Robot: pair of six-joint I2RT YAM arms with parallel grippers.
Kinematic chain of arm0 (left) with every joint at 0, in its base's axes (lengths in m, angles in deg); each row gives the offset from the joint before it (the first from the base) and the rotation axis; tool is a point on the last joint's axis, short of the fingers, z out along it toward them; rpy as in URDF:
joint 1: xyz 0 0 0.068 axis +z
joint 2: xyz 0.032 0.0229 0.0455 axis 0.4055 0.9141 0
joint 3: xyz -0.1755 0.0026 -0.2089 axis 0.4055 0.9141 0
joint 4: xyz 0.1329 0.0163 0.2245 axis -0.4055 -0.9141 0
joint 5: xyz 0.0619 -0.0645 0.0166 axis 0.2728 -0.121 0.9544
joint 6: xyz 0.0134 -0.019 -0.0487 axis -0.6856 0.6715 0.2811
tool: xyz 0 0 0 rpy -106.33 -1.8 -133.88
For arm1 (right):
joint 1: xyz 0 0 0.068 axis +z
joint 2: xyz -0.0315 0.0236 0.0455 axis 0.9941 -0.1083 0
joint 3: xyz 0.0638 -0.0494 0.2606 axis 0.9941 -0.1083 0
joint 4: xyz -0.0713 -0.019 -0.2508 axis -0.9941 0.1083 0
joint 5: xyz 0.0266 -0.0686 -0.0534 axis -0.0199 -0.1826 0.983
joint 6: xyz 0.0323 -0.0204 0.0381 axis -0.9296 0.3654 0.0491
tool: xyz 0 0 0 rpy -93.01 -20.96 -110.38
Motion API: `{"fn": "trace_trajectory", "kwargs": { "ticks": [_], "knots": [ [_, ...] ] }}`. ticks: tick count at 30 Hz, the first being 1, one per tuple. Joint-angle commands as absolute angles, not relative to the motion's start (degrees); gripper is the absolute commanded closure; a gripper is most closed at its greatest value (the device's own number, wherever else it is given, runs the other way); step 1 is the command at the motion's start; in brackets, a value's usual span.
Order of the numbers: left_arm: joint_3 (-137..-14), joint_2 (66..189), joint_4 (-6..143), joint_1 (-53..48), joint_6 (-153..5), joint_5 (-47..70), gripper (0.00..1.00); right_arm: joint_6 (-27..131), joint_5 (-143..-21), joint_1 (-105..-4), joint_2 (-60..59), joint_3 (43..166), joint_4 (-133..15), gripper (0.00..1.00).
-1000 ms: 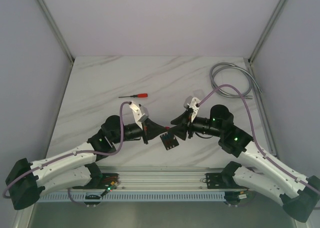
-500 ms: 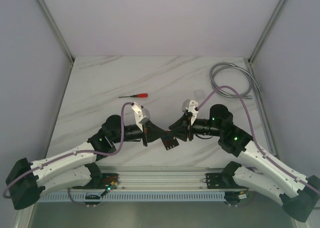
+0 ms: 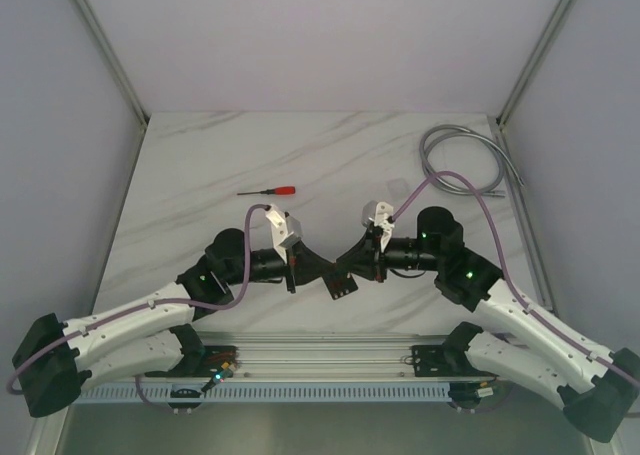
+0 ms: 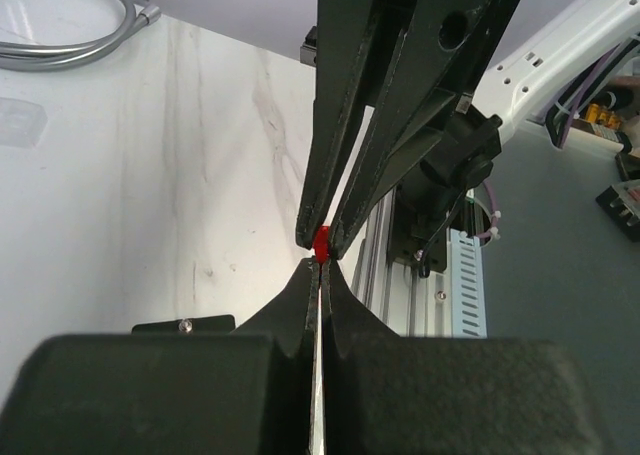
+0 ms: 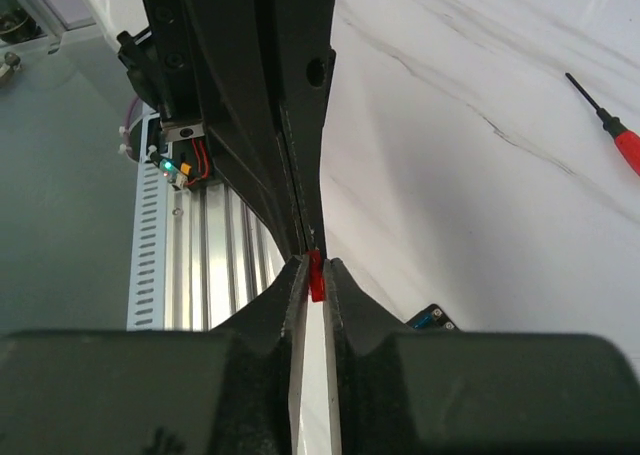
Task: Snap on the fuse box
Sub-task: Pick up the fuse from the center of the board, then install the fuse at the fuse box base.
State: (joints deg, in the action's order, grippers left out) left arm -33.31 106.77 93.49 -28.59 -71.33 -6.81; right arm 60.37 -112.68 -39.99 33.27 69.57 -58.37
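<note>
Left gripper (image 4: pixel 320 263) pinched on red fuse (image 4: pixel 320 243), right gripper (image 5: pixel 315 265) narrow round it, clamp unclear; fuse box (image 3: pixel 341 286) lies on counter (image 3: pixel 300 155) just beneath, so right should grip firm before left releases

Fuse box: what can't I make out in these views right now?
- Small flat black square plastic fuse box: top view, upper edge under the meeting fingertips; slot contents too small.
- Tiny red plastic piece: wrist views, mostly covered by fingertips; its type is unreadable.
- Left end effector and right end effector: tips meet; whether the right also grips the piece is hidden.
</note>
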Motion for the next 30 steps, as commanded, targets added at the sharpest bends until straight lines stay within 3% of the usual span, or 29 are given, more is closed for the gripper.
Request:
{"fn": "trace_trajectory", "kwargs": {
  "ticks": [1,4,8,14,21,24,30],
  "knots": [
    [-34.9,106.7,96.9,-28.4,-71.2,-8.1,1.0,61.7,-115.9,-40.4,33.7,70.8,-57.6,0.88],
    [-34.9,106.9,97.1,-28.4,-71.1,-8.0,1.0,62.0,-116.6,-40.4,33.3,70.9,-57.1,1.0],
    [-35.2,107.2,95.1,-28.4,-71.2,-4.8,0.87,61.9,-114.0,-40.4,33.1,71.0,-56.1,1.0],
    [-35.1,106.0,89.2,-28.3,-70.8,5.2,0.44,58.9,-103.7,-40.4,31.9,71.0,-54.3,1.0],
    [-34.4,105.7,79.9,-26.4,-64.7,25.6,0.11,53.0,-86.8,-39.5,26.8,70.5,-51.5,1.0],
    [-34.2,106.2,75.1,-24.0,-61.0,30.9,0.03,50.4,-79.1,-37.7,25.4,69.5,-52.1,1.0],
    [-31.5,105.4,70.9,-19.1,-56.6,35.3,0.0,47.3,-67.6,-32.8,22.4,67.4,-53.7,1.0]
  ]
}}
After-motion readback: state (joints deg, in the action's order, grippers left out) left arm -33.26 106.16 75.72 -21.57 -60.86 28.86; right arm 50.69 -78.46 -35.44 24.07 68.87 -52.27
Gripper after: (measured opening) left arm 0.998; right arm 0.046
